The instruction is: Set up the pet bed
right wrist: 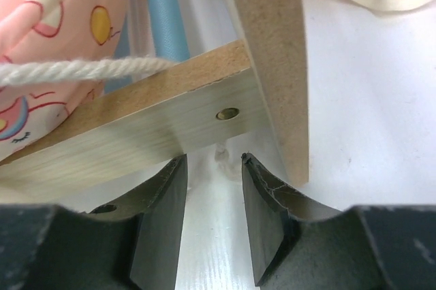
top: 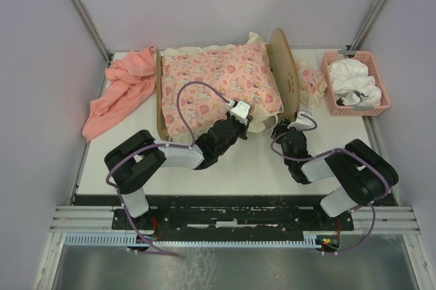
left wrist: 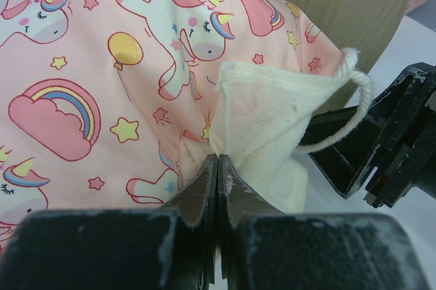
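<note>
The pet bed (top: 283,65) lies across the back of the table with its rounded wooden headboard on the right. A pink unicorn-print cushion (top: 218,79) covers it. My left gripper (top: 245,120) (left wrist: 216,160) is shut on the cushion's cream corner (left wrist: 272,106), at the bed's front right, where a cream cord loop (left wrist: 362,89) hangs. My right gripper (top: 281,126) (right wrist: 212,160) stands open just below the bed's light-wood front rail (right wrist: 170,126), beside the headboard post (right wrist: 272,52), with nothing between its fingers. Blue striped fabric (right wrist: 163,11) shows under the cushion.
A salmon-pink cloth (top: 122,92) lies crumpled at the back left. A pink plastic basket (top: 371,103) holding white cloths stands at the back right. A small patterned pillow (top: 312,79) lies between it and the headboard. Walls close in on both sides.
</note>
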### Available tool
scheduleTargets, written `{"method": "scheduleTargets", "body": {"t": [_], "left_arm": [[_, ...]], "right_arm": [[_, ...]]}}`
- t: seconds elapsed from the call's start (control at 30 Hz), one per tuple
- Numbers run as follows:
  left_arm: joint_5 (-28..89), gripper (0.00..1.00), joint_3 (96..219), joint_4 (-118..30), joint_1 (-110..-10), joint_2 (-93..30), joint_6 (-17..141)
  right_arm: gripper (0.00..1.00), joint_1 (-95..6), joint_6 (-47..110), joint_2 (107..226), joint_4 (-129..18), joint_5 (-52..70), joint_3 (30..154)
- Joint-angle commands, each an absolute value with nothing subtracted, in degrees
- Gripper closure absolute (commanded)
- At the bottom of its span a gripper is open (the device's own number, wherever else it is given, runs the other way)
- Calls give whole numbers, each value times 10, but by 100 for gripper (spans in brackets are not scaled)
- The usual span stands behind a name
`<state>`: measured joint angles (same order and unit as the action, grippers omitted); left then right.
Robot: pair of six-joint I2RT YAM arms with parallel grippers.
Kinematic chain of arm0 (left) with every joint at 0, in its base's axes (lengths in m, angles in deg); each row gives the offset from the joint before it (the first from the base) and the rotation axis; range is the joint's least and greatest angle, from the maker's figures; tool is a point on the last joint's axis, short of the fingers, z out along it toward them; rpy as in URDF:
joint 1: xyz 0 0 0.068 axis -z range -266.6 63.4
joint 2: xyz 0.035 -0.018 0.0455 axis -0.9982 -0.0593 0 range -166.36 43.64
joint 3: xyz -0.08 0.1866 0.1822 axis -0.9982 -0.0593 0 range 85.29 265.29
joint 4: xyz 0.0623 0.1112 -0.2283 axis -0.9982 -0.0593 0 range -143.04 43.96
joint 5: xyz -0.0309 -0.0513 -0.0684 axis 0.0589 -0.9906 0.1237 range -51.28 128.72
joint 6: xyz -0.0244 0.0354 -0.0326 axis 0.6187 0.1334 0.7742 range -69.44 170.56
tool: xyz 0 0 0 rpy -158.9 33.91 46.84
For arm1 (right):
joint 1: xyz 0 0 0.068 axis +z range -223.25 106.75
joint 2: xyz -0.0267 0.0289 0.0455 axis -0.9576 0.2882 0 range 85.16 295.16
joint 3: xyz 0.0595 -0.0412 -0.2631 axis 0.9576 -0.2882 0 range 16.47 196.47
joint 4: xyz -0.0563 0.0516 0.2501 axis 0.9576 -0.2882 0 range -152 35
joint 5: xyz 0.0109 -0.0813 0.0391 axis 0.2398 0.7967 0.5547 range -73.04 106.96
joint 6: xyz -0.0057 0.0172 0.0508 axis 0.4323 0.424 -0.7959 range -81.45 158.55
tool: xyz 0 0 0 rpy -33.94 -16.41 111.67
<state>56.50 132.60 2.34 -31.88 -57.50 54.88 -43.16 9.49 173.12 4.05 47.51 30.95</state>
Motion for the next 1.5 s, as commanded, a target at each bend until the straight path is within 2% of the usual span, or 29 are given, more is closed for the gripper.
{"method": "scheduleTargets", "body": {"t": [0.0, 0.17, 0.33, 0.63, 0.67, 0.73, 0.87, 0.9, 1.13, 1.37, 1.47], "left_arm": [[566, 95, 1332, 24, -322, -580, 566], [562, 95, 1332, 24, -323, -578, 567], [563, 95, 1330, 26, -324, -577, 568], [565, 95, 1326, 27, -325, -569, 569], [564, 95, 1326, 27, -325, -568, 569], [564, 95, 1325, 27, -325, -568, 570], [564, 95, 1324, 27, -325, -567, 571], [563, 95, 1324, 27, -325, -567, 571], [553, 93, 1320, 27, -325, -556, 581], [547, 92, 1312, 27, -325, -546, 591], [543, 89, 1306, 28, -325, -538, 597]], "right_arm": [[54, -428, 87, 1740, 74, 535, 330], [53, -423, 67, 1757, 75, 560, 326], [51, -423, 93, 1804, 142, 543, 333], [52, -423, 109, 1824, 131, 559, 364], [53, -423, 108, 1819, 118, 563, 366], [62, -423, 111, 1815, 110, 563, 367], [95, -423, 122, 1802, 115, 571, 349], [98, -423, 124, 1793, 112, 568, 342], [98, -423, 153, 1706, 11, 495, 309], [98, -423, 130, 1565, -245, 430, 333], [98, -423, 121, 1505, -345, 422, 342]]}}
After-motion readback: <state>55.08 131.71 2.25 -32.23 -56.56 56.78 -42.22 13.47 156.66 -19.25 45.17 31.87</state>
